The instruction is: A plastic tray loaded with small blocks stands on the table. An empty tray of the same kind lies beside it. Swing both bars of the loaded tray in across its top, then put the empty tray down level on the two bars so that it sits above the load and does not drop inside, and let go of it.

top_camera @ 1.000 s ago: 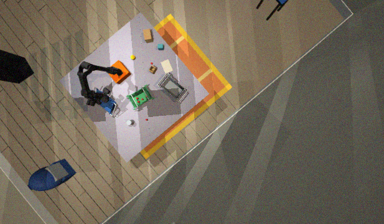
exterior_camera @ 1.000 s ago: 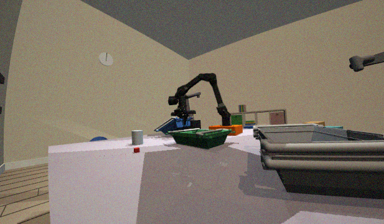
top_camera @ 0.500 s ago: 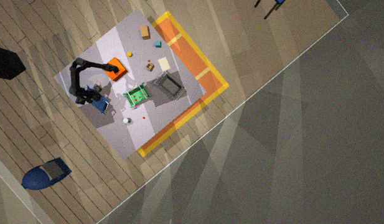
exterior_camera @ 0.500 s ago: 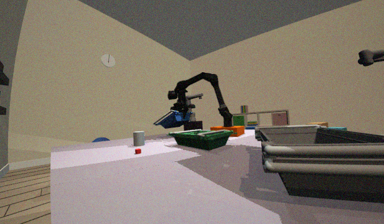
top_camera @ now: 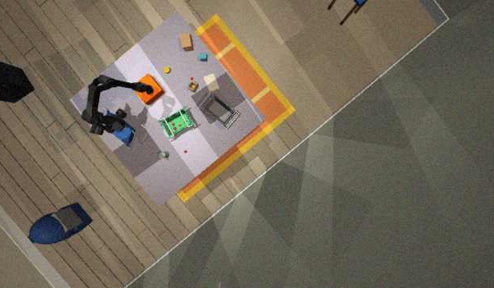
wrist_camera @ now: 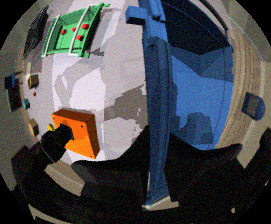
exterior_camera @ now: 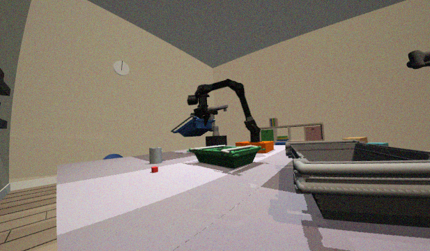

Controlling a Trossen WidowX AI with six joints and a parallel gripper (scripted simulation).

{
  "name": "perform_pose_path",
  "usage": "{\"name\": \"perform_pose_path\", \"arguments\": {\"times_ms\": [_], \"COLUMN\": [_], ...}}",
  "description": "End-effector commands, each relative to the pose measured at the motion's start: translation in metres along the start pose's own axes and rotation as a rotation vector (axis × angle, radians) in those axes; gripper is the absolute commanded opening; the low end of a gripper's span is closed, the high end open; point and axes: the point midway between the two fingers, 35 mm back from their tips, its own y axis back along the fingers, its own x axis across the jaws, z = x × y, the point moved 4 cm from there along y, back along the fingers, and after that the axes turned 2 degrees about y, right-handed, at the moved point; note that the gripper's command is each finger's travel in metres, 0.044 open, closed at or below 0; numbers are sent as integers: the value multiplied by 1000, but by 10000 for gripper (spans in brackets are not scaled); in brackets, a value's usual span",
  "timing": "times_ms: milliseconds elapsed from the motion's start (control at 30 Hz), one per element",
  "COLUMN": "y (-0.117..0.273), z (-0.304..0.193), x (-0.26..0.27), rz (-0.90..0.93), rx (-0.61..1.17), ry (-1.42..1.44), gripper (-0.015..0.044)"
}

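Note:
The loaded green tray [top_camera: 177, 120] [exterior_camera: 223, 159] [wrist_camera: 61, 44] stands on the table with small red blocks inside. Both white wire bars lie across its top, one bar [wrist_camera: 49, 36] near one end and the other bar [wrist_camera: 78, 29] further in. My gripper [exterior_camera: 205, 120] [wrist_camera: 151, 128] is shut on one side wall of the empty blue tray [top_camera: 124, 134] [exterior_camera: 194, 129] [wrist_camera: 201, 90]. The blue tray hangs tilted in the air, beside the green tray and not over it. In the top view the arm hides part of it, and the fingertips cannot be made out there.
A grey tray with bars [top_camera: 219, 109] [exterior_camera: 375, 207] stands on the far side of the green tray. The orange arm base [top_camera: 154, 94] [wrist_camera: 88, 135] is close by. A grey cylinder [top_camera: 163, 154] [exterior_camera: 155, 155] and a red block [top_camera: 185, 151] [exterior_camera: 154, 169] stand near the green tray.

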Motion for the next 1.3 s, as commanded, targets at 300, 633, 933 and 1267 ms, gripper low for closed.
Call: {"name": "perform_pose_path", "arguments": {"times_ms": [300,633,933,1267], "y": [6,6,6,7], "z": [1,1,33,69], "x": [-2,-2,9,25], "rz": [-19,-19,-19,-20], "rx": [-7,-7,-9,-12], "ry": [-4,-2,109,242], "gripper": [0,0,0,0]}}
